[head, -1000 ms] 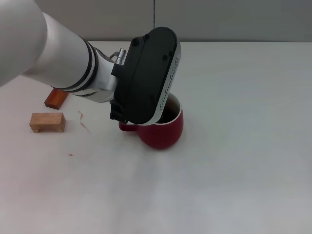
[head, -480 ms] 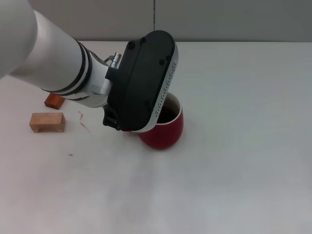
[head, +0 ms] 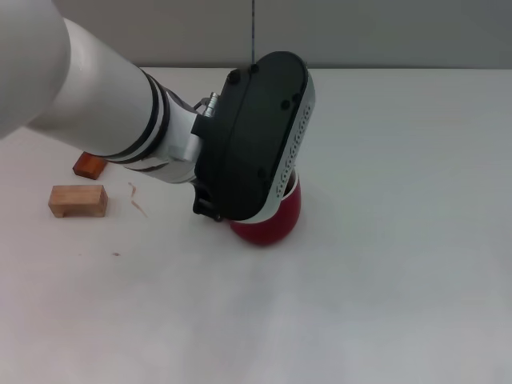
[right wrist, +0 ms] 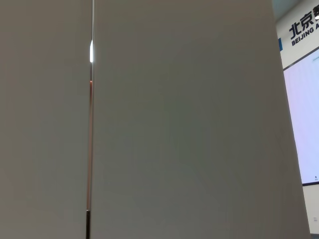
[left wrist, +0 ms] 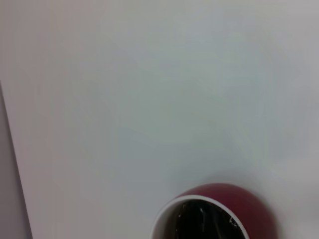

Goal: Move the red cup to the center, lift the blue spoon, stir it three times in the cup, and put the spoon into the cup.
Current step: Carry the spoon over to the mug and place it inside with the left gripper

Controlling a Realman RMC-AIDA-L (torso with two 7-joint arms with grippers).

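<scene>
Item: red cup (head: pixel 276 218). Stands on the white table (head: pixel 400 240) at about the middle of the head view. Only its lower, 4 o'clock flank shows there; the rest lies under the left arm's black wrist housing. The left wrist view shows its pale rim and dark inside (left wrist: pixel 207 219) close below the camera. No handle is visible in either view.

Item: left gripper. Hidden below its own housing (head: pixel 252 136); the fingers appear in no view, so whether the claw is wide or narrow cannot be told, though it is not holding the cup. The arm reaches in from 10 o'clock, forearm sloping down, housing tilted steeply over the cup's mouth.

Item: right gripper. Not seen; its camera faces a blank wall panel, so the arm is judged parked away from the table.

Item: blue spoon. Not visible in any view.

Item: two wooden blocks, one pale (head: pixel 78 201), one reddish (head: pixel 90 166), at 9 o'clock, well apart from the cup.

Step in hand, by judgement: stirring in the cup. The next move calls for going on with the stirring.
</scene>
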